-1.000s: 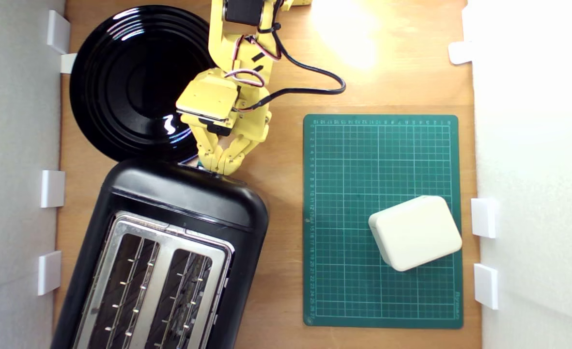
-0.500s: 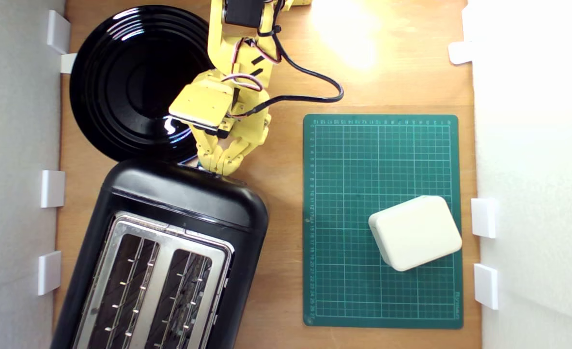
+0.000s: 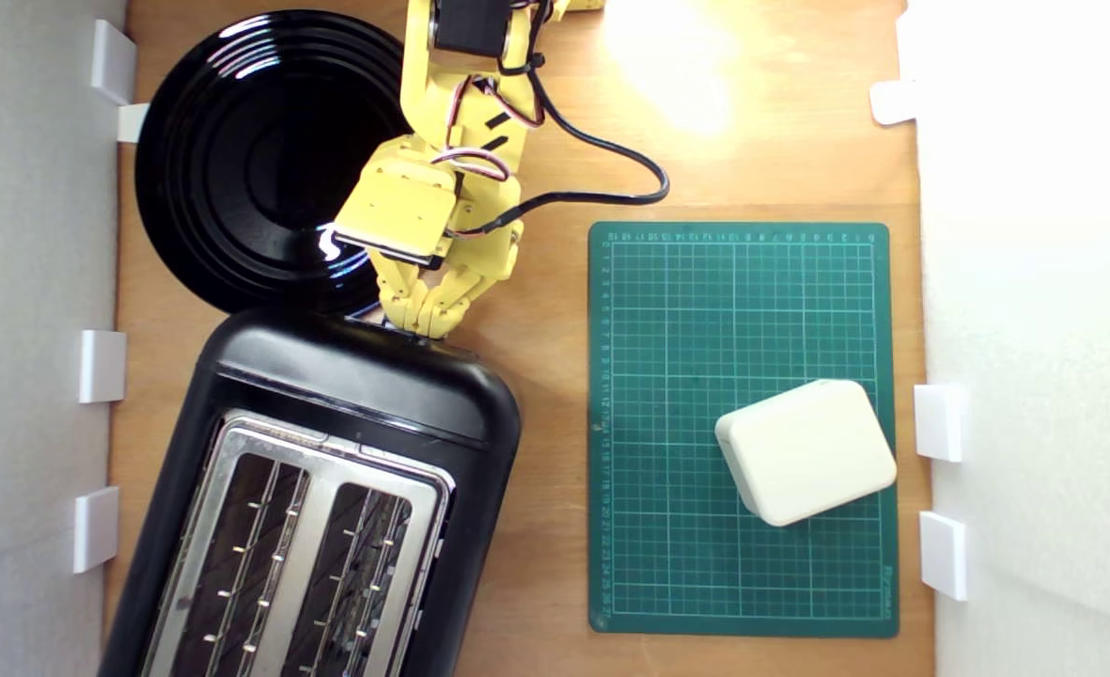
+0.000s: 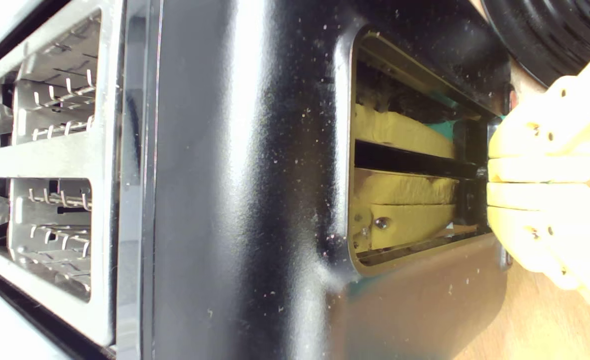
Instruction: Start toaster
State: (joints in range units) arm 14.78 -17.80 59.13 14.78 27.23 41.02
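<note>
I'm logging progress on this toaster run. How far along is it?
Done: the hand, fingers together, has reached the toaster's end panel. In hand: pressing at its lever slot. Left: whether the lever has latched cannot be told; both bread slots look empty.

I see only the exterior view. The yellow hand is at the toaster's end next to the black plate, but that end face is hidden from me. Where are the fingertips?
Observer: In the wrist view the tips of the hand meet a recessed glossy panel on the end face of the toaster, at its dark slit.
Operator: Are the fingers open?
Observer: No, they lie together, with only a thin seam between.
Operator: Is the teal knob visible?
Observer: Only a small teal patch beside the tips; knob or reflection, I cannot tell.
</note>
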